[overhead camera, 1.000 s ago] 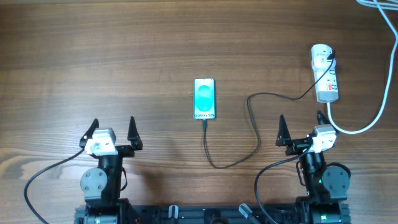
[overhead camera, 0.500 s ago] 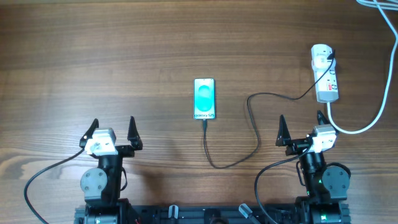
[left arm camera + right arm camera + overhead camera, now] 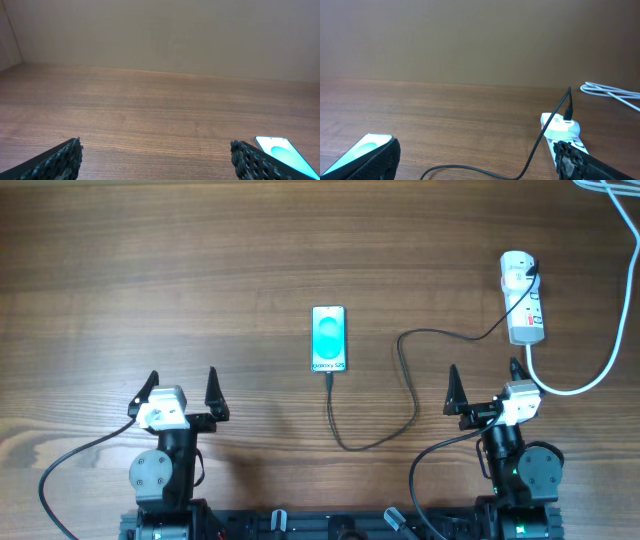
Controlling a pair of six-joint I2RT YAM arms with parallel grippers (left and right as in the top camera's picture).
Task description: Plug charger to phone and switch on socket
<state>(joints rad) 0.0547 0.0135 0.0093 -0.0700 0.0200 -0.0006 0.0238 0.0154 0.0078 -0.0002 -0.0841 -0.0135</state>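
The small rectangular smartphone with the cyan screen (image 3: 329,338) lies mid-desk, well apart from both arms. The thin black charger cable (image 3: 329,402) meets its near short edge, loops toward the right arm (image 3: 520,465) and climbs to the white elongated power strip (image 3: 523,305) at the far right of the brown wood-grain desk (image 3: 200,260). Whether the connector tip is fully seated cannot be told, nor can the switch position.

Both the left jaws and the right jaws stand spread wide and grasp nothing, resting near the desk's front edge.

The likeliest trouble is the cable loop. It lies just beside the right arm's path, so a reach toward the strip could snag it and drag the tip out or slide the phone. The strip also looks light. A slanted push on its switch would probably shove it along instead of clicking it, and that would tug the cable too. The thick white cord (image 3: 590,385) curls close by and could catch a finger.
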